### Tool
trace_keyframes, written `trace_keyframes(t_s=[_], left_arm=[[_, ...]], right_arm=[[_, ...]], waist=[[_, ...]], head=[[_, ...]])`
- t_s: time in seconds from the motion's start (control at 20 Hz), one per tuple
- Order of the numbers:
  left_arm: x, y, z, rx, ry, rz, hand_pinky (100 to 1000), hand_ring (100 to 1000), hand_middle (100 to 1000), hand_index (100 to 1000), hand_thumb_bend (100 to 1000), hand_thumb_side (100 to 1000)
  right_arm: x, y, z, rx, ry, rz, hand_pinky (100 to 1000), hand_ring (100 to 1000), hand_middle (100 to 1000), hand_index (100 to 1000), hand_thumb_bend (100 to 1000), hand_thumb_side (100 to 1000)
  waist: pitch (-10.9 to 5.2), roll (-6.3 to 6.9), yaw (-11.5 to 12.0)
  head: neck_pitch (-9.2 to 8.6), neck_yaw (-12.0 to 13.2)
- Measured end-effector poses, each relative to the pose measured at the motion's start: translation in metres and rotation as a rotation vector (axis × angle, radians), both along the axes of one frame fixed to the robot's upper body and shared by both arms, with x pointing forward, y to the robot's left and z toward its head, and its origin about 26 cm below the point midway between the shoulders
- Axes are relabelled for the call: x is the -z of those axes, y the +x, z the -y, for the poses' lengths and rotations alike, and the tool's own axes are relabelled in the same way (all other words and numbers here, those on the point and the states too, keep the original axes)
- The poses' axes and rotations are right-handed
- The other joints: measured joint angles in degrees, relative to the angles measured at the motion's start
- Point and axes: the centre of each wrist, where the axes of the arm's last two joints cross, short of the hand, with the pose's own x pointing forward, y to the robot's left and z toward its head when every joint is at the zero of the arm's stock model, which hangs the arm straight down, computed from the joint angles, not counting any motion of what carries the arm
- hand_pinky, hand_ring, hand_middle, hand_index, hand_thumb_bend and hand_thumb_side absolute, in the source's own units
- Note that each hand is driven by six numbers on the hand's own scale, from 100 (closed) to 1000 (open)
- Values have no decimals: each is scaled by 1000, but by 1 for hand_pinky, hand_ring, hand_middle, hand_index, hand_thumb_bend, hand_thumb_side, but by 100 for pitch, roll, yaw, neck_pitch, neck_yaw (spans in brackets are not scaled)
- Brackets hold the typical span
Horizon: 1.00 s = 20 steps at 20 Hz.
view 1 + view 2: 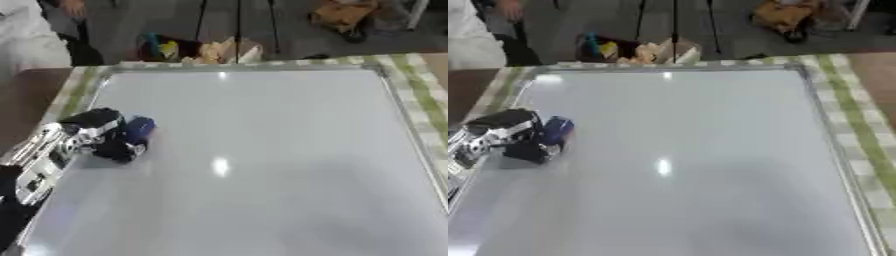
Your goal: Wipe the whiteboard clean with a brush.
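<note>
One hand, the left (92, 131), curled round a blue brush (138, 129) at the whiteboard's (262, 150) left edge; keeping it flat and sweeping across would wipe best.

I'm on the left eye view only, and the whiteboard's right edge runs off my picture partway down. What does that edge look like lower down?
Observer: In the right eye view the whiteboard shows its right frame all the way down to the picture's bottom edge.
Operator: What lies beyond the frame down there?
Observer: The checked cloth runs beside it to the bottom of the picture.
Operator: Good, so that strip is what the left hand and its blue brush have yet to reach.
</note>
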Motion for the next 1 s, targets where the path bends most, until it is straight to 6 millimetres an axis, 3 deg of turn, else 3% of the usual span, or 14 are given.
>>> trace_keyframes(t_s=[0.6,1.0], left_arm=[[4,4,-22,-109,-53,30,332,451,352,333,100,657],[5,4,-24,-115,-43,46,334,451,351,334,100,654]], right_arm=[[0,0,0,0,2,2,741,682,540,788,100,815],[0,0,0,0,2,3,742,682,539,788,100,815]], waist=[[-1,-17,31],[-1,-19,38]], head=[[-1,-1],[-20,-1]])
